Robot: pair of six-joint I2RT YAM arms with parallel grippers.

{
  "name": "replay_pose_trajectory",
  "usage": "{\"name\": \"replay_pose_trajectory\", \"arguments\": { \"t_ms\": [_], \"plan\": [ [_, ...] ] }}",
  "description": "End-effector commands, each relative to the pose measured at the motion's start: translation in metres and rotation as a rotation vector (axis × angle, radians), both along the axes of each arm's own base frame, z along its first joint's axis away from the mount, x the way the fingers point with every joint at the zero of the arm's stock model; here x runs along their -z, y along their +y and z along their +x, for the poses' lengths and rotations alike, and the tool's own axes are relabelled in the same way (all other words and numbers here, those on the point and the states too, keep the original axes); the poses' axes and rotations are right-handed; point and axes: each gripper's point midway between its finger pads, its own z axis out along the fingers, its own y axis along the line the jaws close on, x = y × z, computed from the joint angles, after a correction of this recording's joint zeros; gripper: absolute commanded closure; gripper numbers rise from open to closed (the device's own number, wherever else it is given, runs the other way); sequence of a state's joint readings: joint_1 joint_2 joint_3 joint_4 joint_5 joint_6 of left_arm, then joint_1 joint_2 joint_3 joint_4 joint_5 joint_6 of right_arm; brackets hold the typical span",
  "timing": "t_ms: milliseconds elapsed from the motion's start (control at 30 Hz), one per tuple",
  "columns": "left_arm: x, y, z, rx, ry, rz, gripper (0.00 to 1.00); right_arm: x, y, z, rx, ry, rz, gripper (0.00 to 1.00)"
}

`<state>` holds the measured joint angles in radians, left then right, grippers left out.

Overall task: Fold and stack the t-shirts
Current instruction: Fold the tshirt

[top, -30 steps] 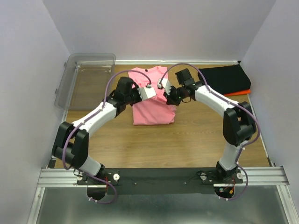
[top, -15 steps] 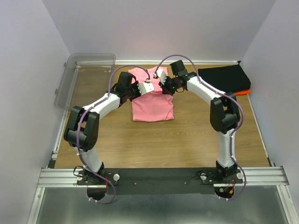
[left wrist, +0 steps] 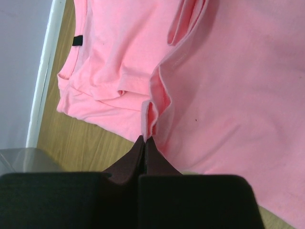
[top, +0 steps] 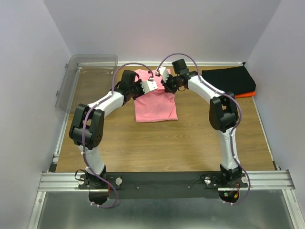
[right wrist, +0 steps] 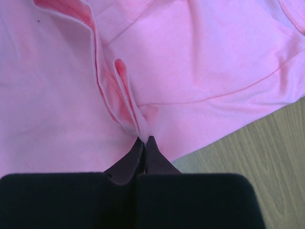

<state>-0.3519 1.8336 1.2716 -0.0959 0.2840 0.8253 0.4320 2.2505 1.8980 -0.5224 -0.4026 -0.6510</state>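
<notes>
A pink t-shirt (top: 155, 106) lies at the table's middle back, its lower part doubled over toward the collar. My left gripper (top: 153, 88) is shut on a pinched fold of the pink cloth (left wrist: 228, 95), gripped at the fingertips (left wrist: 145, 139). The dark neck label (left wrist: 77, 41) shows at the far left of that view. My right gripper (top: 167, 86) is likewise shut on a gathered hem of the same shirt (right wrist: 190, 62), held at its tips (right wrist: 145, 139). A folded black t-shirt (top: 228, 80) rests on a folded orange one (top: 245, 94) at the back right.
A clear plastic bin (top: 88, 83) stands at the back left against the wall. Both arms arch inward over the wooden table (top: 157, 148), their wrists nearly meeting above the shirt. White walls enclose the back and sides.
Both grippers have moved toward the back wall and closer together, carrying the pinched pink cloth over the shirt. The shirt's visible length has shortened slightly.
</notes>
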Motion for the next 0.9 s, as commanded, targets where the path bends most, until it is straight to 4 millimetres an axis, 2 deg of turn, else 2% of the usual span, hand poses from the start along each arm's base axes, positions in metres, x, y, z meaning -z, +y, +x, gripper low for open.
{"name": "replay_pose_trajectory", "arguments": {
  "t_ms": [0,433,467,500,533,567,600,633,667,700,733,767,800,833,867],
  "plan": [
    [0.001,0.004,0.008,-0.004,0.002,-0.01,1.0,-0.001,0.001,0.011,0.02,-0.015,-0.005,1.0],
    [0.007,0.008,0.016,-0.027,0.013,-0.015,1.0,0.001,0.001,0.024,0.057,-0.029,-0.012,0.99],
    [0.006,0.009,0.018,-0.04,0.008,-0.02,1.0,0.001,0.0,0.027,0.069,-0.03,-0.013,0.96],
    [0.003,0.013,0.025,-0.082,-0.006,-0.017,1.0,0.0,0.0,0.033,0.108,-0.034,-0.012,0.82],
    [-0.003,0.015,0.028,-0.133,-0.007,-0.05,0.96,-0.004,-0.002,0.039,0.139,-0.041,-0.011,0.77],
    [-0.019,0.016,0.039,-0.179,-0.066,-0.089,0.78,-0.007,-0.008,0.047,0.196,-0.058,-0.027,0.73],
    [-0.034,0.028,0.041,-0.252,-0.121,-0.102,0.59,-0.018,-0.008,0.053,0.267,-0.062,0.003,0.57],
    [-0.048,0.032,0.04,-0.282,-0.164,-0.136,0.42,-0.025,-0.012,0.059,0.313,-0.079,0.01,0.54],
    [-0.08,0.037,0.032,-0.304,-0.268,-0.201,0.38,-0.036,-0.016,0.064,0.349,-0.108,0.022,0.47],
    [-0.096,0.043,0.028,-0.328,-0.324,-0.22,0.33,-0.044,-0.021,0.065,0.377,-0.106,0.047,0.37],
    [-0.118,0.045,0.022,-0.321,-0.399,-0.254,0.28,-0.059,-0.024,0.06,0.373,-0.114,0.069,0.3],
    [-0.128,0.045,0.011,-0.291,-0.433,-0.26,0.26,-0.063,-0.024,0.055,0.353,-0.103,0.087,0.29],
    [-0.138,0.043,-0.013,-0.2,-0.488,-0.224,0.2,-0.071,-0.034,0.043,0.318,-0.107,0.082,0.29],
    [-0.157,0.044,-0.028,-0.157,-0.547,-0.219,0.2,-0.07,-0.026,0.023,0.208,-0.066,0.12,0.29],
    [-0.142,0.041,-0.033,-0.11,-0.537,-0.174,0.2,-0.065,-0.038,0.013,0.174,-0.079,0.078,0.29]
  ]
}}
